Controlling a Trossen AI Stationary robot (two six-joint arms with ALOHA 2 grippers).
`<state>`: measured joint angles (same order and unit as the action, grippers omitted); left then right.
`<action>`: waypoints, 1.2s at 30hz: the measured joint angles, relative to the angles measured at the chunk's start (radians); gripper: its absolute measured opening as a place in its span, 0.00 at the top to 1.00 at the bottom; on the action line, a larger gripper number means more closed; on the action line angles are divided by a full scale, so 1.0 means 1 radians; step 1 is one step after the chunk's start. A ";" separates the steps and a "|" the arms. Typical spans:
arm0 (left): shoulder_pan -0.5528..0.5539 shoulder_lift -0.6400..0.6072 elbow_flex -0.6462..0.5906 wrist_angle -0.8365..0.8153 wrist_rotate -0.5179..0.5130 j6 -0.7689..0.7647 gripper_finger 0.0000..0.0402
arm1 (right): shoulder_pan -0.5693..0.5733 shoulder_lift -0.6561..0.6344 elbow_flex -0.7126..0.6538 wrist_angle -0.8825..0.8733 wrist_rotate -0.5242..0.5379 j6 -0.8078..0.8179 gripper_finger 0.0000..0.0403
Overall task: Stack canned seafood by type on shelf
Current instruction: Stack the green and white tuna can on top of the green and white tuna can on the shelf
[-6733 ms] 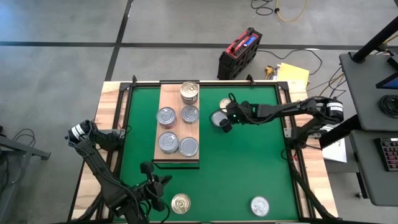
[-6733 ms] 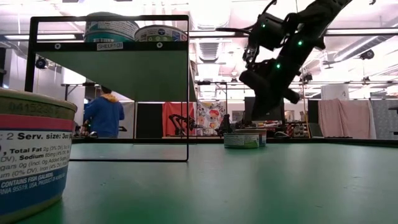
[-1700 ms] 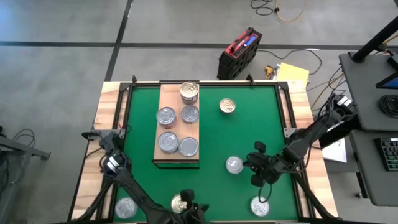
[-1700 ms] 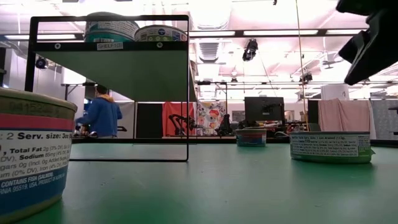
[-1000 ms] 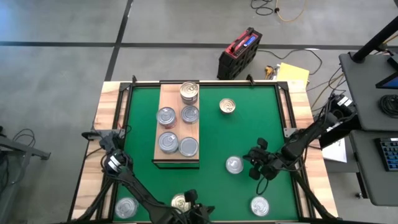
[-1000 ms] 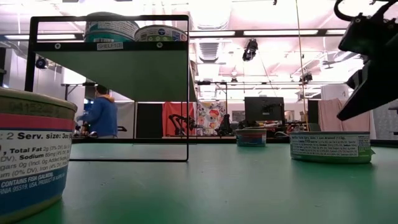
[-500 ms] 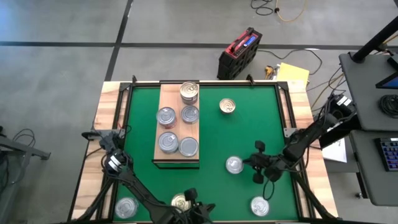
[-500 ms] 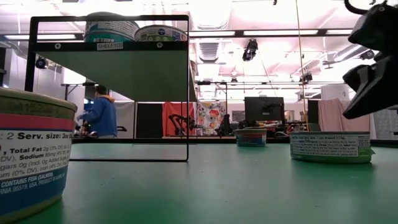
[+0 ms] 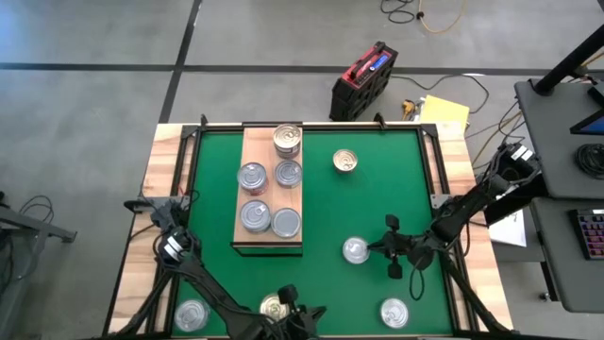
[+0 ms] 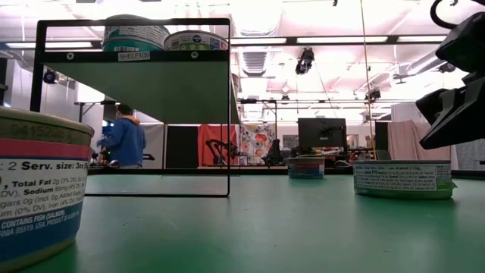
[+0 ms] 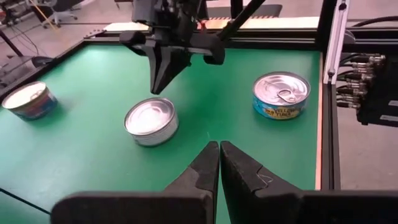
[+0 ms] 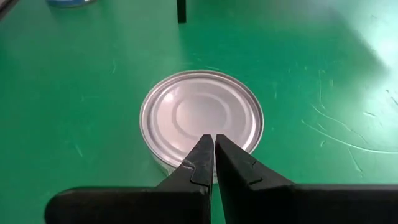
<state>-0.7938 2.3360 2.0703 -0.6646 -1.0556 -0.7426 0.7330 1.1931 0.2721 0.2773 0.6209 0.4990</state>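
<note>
Five tins of canned seafood lie on the wooden shelf [image 9: 269,194], among them one at its far end [image 9: 287,140]. On the green mat a plain silver tin [image 9: 355,250] rests flat. My right gripper [image 12: 214,138] is shut and hovers just above its right rim, tips slanting down, with a gap showing in the left wrist view [image 11: 156,90]. Farther off lie a gold-lidded tin [image 9: 345,161] and a pull-tab tin [image 9: 394,313]. My left gripper [image 11: 219,146] waits shut at the near edge, beside another gold-lidded tin [image 9: 274,307].
One tin [image 9: 191,314] lies on the green mat, at its near left corner. A big tin [image 10: 38,189] stands close in front of the low camera. Bare mat lies between the shelf and the silver tin. A person in blue [image 10: 125,140] moves in the room behind.
My right gripper has sunk a little toward the silver tin and rolled about its own axis, its fingers staying shut. The silver tin has moved toward the mat's near edge.
</note>
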 joint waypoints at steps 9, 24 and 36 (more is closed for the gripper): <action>-0.022 0.000 0.117 -0.207 -0.104 -0.003 1.00 | 0.000 0.000 -0.015 0.051 -0.001 -0.041 0.98; -0.023 0.000 0.178 -0.332 -0.138 -0.003 1.00 | -0.001 0.143 -0.016 0.379 0.009 -0.317 0.98; -0.023 0.000 0.178 -0.335 -0.139 -0.004 1.00 | -0.018 0.160 -0.017 0.296 -0.079 -0.101 0.98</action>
<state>-0.8173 2.3360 2.2478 -1.0001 -1.1942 -0.7462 0.7153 1.3530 0.2554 0.5730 0.5417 0.3977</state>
